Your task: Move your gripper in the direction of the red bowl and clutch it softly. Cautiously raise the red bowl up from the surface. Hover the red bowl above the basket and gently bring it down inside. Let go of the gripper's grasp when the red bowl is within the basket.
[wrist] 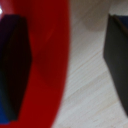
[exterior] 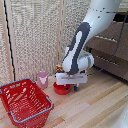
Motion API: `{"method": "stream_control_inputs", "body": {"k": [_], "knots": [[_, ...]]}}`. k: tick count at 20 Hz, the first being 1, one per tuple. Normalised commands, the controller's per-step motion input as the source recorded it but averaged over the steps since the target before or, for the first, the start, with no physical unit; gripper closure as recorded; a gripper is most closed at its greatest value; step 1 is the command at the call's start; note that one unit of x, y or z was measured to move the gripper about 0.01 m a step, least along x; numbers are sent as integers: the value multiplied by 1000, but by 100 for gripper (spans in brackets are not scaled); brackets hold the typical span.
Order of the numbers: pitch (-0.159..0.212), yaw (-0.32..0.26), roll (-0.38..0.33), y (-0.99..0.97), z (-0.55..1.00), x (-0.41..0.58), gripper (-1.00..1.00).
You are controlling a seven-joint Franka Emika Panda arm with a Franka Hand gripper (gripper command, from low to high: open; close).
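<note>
The small red bowl (exterior: 61, 90) sits on the wooden floor, right of the pink cup in the exterior view. My gripper (exterior: 70, 88) is down at the bowl's right side, almost at floor level. In the wrist view the bowl's red wall (wrist: 47, 60) fills the space beside one dark finger (wrist: 15, 65), and bare floor shows between the wall and the other finger (wrist: 117, 60). The jaws stand apart, straddling the bowl's rim, not pressing on it. The red mesh basket (exterior: 31, 116) with its light blue rim stands at the exterior view's lower left, apart from the bowl.
A pink cup (exterior: 43, 79) stands between the basket and the bowl. A small yellow-red object (exterior: 58, 67) sits behind the gripper. A woven screen (exterior: 35, 35) forms the back, and dark furniture (exterior: 110, 50) stands at the right.
</note>
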Motion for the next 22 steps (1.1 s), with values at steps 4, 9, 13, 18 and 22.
{"method": "stream_control_inputs", "body": {"k": [4,9,13,18,22], "knots": [[-13,-3,0,0,0,34,100],[4,-19,23,0,197,134,100],[54,13,59,-24,605,273,100],[117,37,70,-16,726,333,100],[132,42,79,-21,769,360,100]]}}
